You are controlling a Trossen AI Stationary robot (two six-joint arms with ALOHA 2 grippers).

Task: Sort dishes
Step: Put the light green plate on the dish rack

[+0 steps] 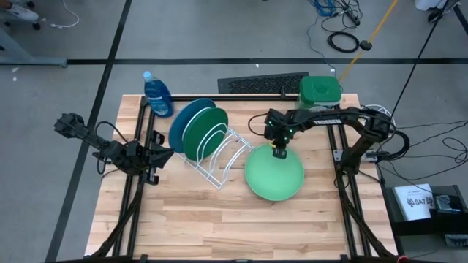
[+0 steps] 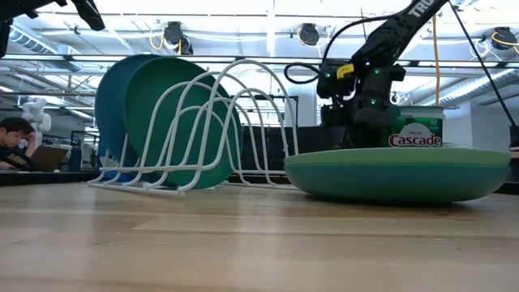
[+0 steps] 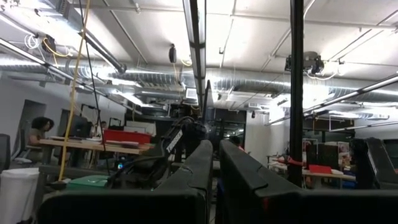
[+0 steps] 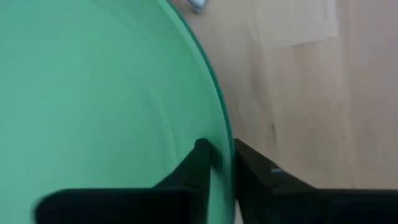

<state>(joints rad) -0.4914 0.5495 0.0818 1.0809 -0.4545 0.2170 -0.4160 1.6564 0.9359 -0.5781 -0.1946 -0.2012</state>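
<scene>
A light green plate (image 1: 274, 174) lies flat on the table's right half; it also shows in the low view (image 2: 397, 174). My right gripper (image 1: 279, 152) stands at its far rim, shut on it. A blue plate (image 1: 179, 123) and a dark green plate (image 1: 203, 131) stand on edge in the white wire rack (image 1: 223, 162) at the table's middle. No teal plate shows as a separate thing. My left gripper (image 1: 167, 153) waits shut and empty at the table's left, beside the rack. My right gripper holds the light green plate by its far rim (image 4: 222, 134), one finger (image 4: 199, 155) inside the plate and one (image 4: 249, 158) outside. The fingers come from above, pointing down. The plate lies with its underside on the table (image 2: 389, 199).
A blue bottle (image 1: 157, 95) stands at the far left corner. A green-lidded tub (image 1: 320, 90) stands at the far right, behind the right arm. The rack's near slots (image 1: 230, 157) hold nothing. Bare wood (image 1: 219, 219) fills the table's near half.
</scene>
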